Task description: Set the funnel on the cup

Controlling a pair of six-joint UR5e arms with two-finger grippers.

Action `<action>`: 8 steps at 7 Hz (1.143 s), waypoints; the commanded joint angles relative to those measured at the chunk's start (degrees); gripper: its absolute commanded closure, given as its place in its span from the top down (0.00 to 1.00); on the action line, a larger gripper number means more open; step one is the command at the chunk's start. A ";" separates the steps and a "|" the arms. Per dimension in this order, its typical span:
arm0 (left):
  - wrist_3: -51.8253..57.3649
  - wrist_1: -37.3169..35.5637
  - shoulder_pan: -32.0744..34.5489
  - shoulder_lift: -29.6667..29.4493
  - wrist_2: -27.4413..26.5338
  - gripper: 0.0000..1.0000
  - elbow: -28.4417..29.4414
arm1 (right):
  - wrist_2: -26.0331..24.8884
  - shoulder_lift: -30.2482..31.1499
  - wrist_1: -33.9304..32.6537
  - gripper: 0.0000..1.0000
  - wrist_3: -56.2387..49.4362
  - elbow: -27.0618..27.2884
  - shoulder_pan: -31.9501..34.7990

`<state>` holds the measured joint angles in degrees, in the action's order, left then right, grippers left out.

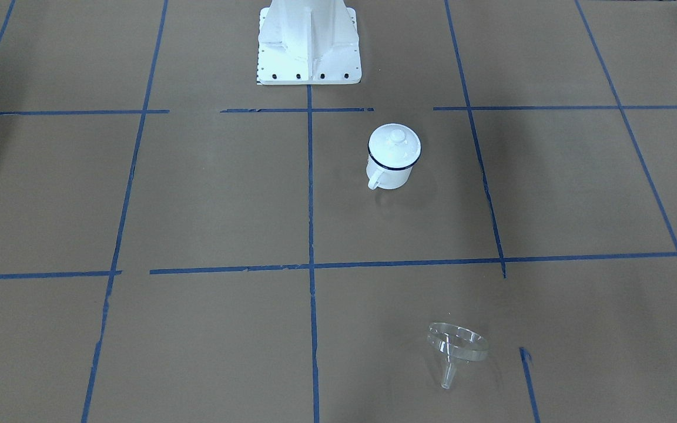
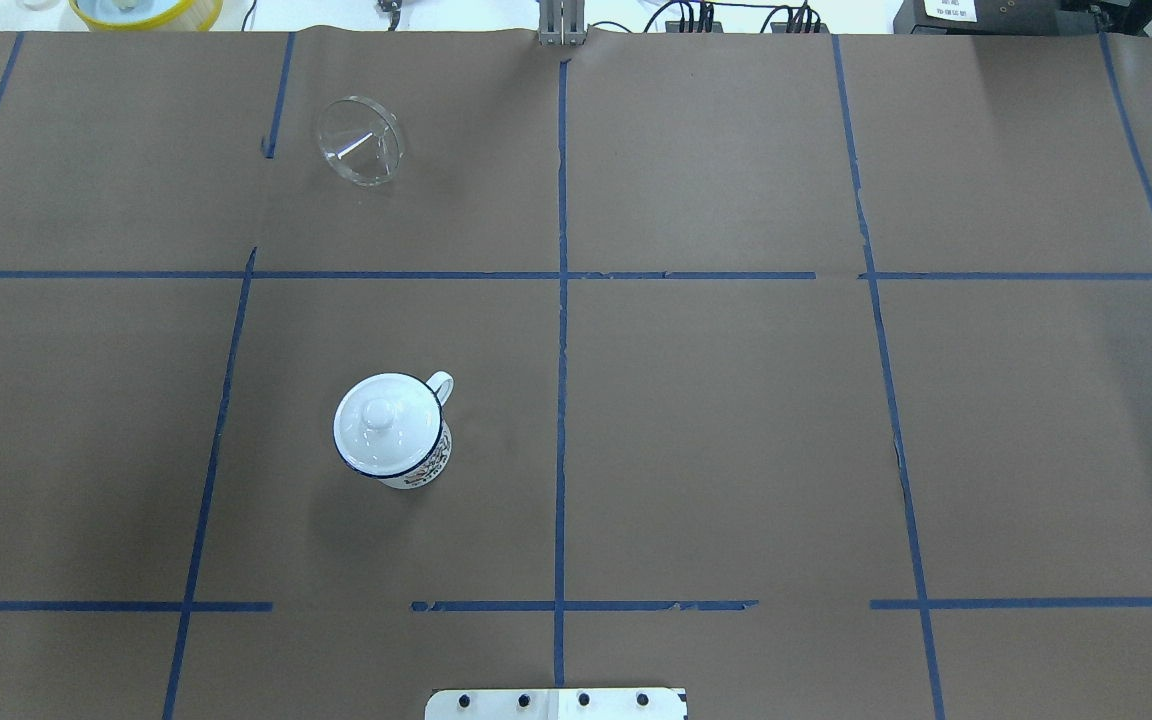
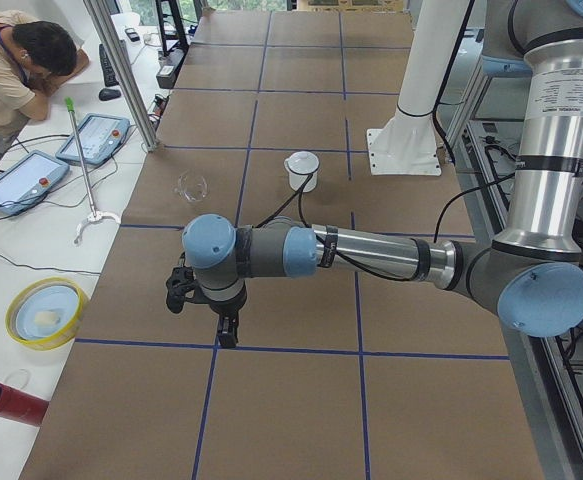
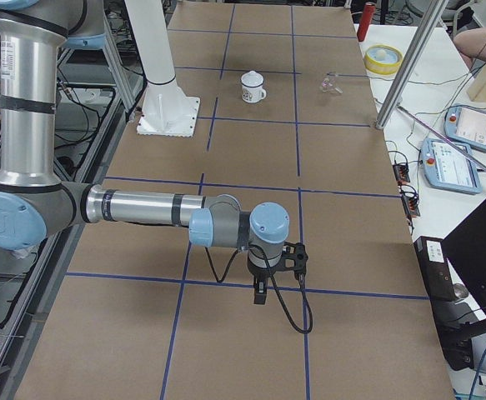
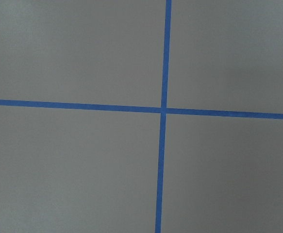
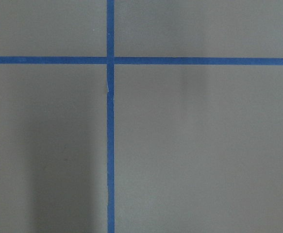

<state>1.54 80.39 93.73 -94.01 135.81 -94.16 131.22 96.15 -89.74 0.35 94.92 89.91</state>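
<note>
Nearest the front-facing camera lies the funnel [image 1: 456,343], one clear piece tipped on its side, rim and spout both resting on the brown-papered table [image 1: 197,205]. It is in the robot's left half, far from the base. It probably lies like this because the wide rim is too heavy for it to stand on its spout.

The cup [image 1: 388,173] stands upright, well apart from the funnel and closer to the base. There is one cup, and a white knobbed lid [image 1: 394,144] covers its mouth. The lid will likely have to come off before the funnel can seat.

Blue tape lines [image 1: 310,194] grid the paper. The left gripper [image 3: 221,325] and right gripper [image 4: 261,287] hang well above opposite table ends, holding nothing visible. I cannot tell how far either is open.
</note>
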 commanded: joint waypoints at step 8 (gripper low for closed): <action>-23.06 7.93 -16.55 0.41 0.25 1.00 -13.80 | 0.00 0.00 0.00 1.00 0.00 0.00 0.00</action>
<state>-6.54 86.72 86.02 -93.16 136.14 -102.28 131.22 96.16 -89.74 0.35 94.91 89.91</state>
